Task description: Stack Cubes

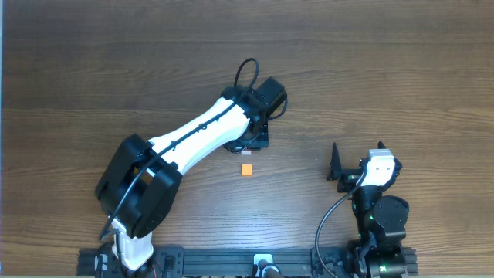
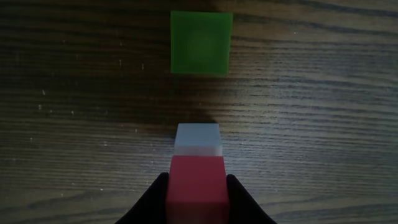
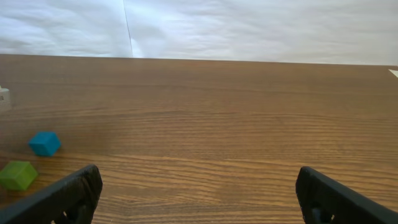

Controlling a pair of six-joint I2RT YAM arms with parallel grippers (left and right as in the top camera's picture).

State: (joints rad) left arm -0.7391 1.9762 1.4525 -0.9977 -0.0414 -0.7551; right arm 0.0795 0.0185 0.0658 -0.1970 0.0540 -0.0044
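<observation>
My left gripper (image 2: pixel 197 182) is shut on a red cube (image 2: pixel 197 183). A grey cube (image 2: pixel 198 138) shows just beyond the red one and meets its edge; I cannot tell whether the red one rests on it. Farther out on the bare wood lies a green cube (image 2: pixel 200 42). From above, the left gripper (image 1: pixel 248 145) is at the table's centre, with an orange cube (image 1: pixel 246 170) on the wood just in front of it. My right gripper (image 3: pixel 198 174) stands open and holds nothing, low at the right (image 1: pixel 336 162). It looks toward a blue cube (image 3: pixel 45 143) and the green cube (image 3: pixel 17 175).
The brown wooden table (image 1: pixel 401 69) stretches wide on all sides. A pale wall (image 3: pixel 249 28) stands beyond its far edge. A small white object (image 3: pixel 3 98) sits at the edge of the right wrist view.
</observation>
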